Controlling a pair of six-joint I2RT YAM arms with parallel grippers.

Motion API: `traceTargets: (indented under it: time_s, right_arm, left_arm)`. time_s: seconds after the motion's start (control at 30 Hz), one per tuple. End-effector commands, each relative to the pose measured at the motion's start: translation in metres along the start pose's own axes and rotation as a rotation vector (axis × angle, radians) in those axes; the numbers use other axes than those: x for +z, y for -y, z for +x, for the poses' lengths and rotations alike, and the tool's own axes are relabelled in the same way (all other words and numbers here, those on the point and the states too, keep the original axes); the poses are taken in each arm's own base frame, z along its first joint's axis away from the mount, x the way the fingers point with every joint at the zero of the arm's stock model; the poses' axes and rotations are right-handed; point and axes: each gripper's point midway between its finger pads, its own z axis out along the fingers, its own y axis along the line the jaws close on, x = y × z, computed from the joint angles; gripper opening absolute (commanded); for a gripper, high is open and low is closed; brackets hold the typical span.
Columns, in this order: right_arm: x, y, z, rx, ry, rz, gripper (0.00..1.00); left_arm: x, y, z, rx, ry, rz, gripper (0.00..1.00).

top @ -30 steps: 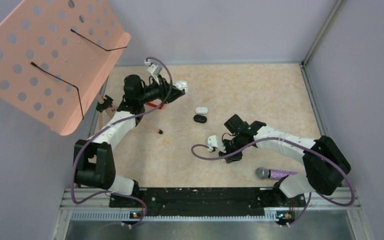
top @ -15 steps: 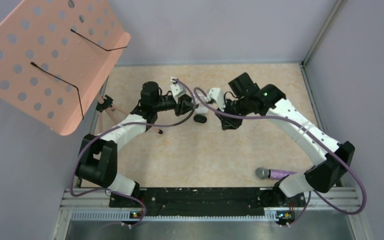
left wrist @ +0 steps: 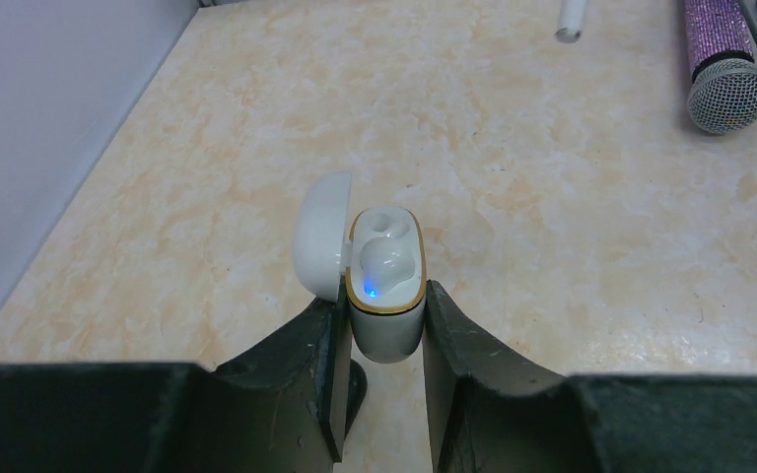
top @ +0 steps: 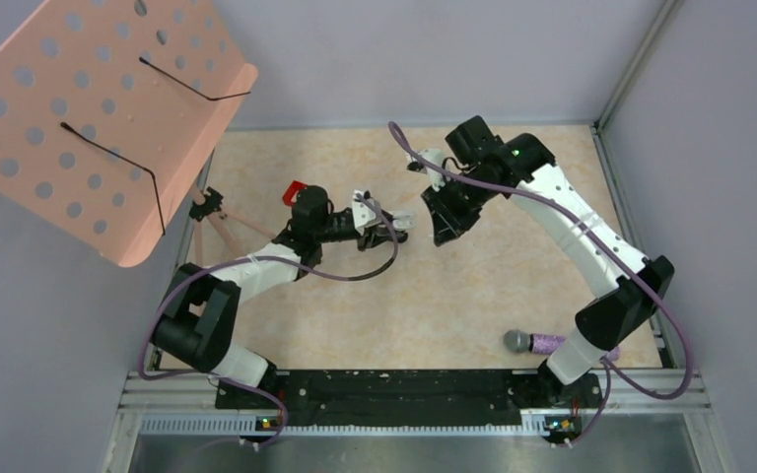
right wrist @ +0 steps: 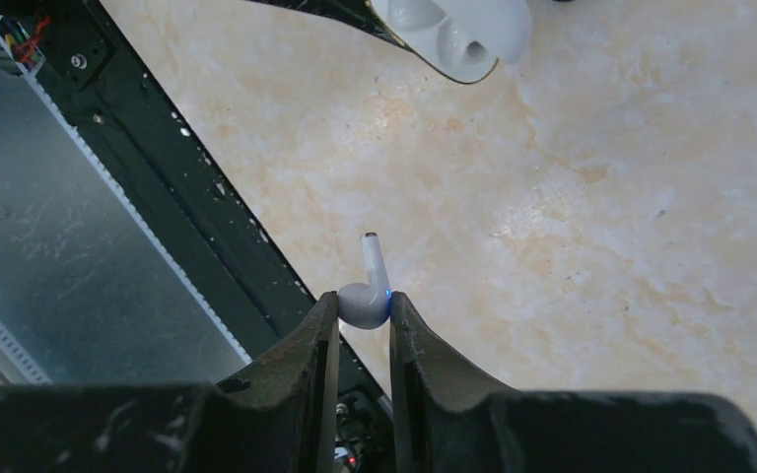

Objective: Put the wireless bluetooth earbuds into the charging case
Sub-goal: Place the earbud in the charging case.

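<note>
My left gripper [top: 394, 226] is shut on a white charging case [left wrist: 386, 330] with a gold rim. Its lid [left wrist: 320, 232] is swung open to the left. One white earbud [left wrist: 390, 262] with a blue light sits in the near slot, and the far slot [left wrist: 382, 223] is empty. My right gripper [top: 440, 229] is shut on another white earbud [right wrist: 365, 298] by its bud, stem pointing away from the fingers. It hangs just right of the case, which shows at the top of the right wrist view [right wrist: 458, 30]. No black buds are in view.
A purple glitter microphone [top: 537, 343] lies near the right arm's base and shows in the left wrist view [left wrist: 724, 69]. A pink perforated music stand [top: 89, 108] overhangs the back left, with its legs [top: 227, 222] on the table. A small red object [top: 296, 189] lies behind the left arm.
My left gripper has carried the white case right to the table's middle. My right arm has swung from the front centre to the middle and now holds its earbud beside the case.
</note>
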Motion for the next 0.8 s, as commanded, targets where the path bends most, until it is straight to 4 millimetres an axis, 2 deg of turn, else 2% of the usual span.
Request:
traceTargets:
  time_s: [0.0, 0.17, 0.3, 0.77]
  right_arm:
    - [-0.003, 0.001, -0.007, 0.130, -0.003, -0.027, 0.00]
    - [0.005, 0.009, -0.020, 0.177, 0.006, -0.028, 0.00]
    - [0.012, 0.013, -0.023, 0.214, 0.000, -0.039, 0.00]
    - [0.026, 0.029, -0.016, 0.275, -0.029, -0.016, 0.00]
  left_arm:
    - [0.006, 0.002, -0.028, 0.155, 0.104, 0.005, 0.00]
    - [0.010, 0.015, -0.031, 0.229, 0.113, 0.048, 0.00]
    - [0.014, 0.024, -0.035, 0.271, 0.112, 0.078, 0.00]
    - [0.017, 0.032, -0.045, 0.294, 0.141, 0.122, 0.00]
